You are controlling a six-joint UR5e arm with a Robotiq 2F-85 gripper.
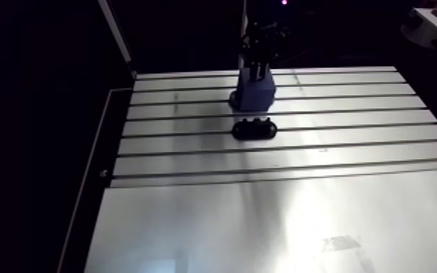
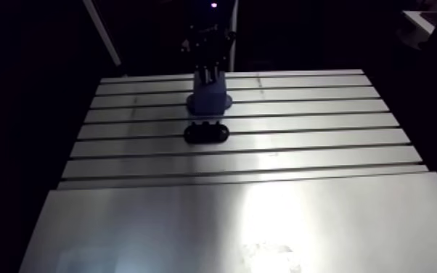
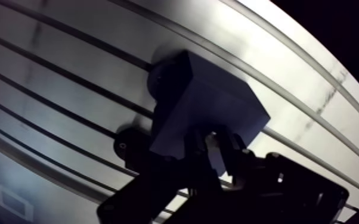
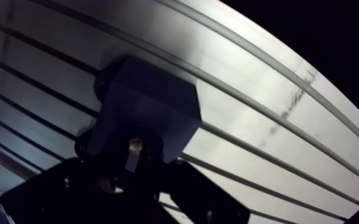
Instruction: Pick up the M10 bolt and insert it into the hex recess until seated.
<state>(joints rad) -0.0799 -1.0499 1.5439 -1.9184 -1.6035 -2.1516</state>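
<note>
Slotted aluminium table, dim room behind. You see the gripper directly above the blue block, fingers clamped on the silvery M10 bolt. A flat black plate lies just beside the block.

A blue rectangular block and a black oval fixture just near of it are blocking the far middle of the slotted aluminium counter. The left, right and near stretches are lying open.

Slotted aluminium table; black oblong piece lying on it.
</note>
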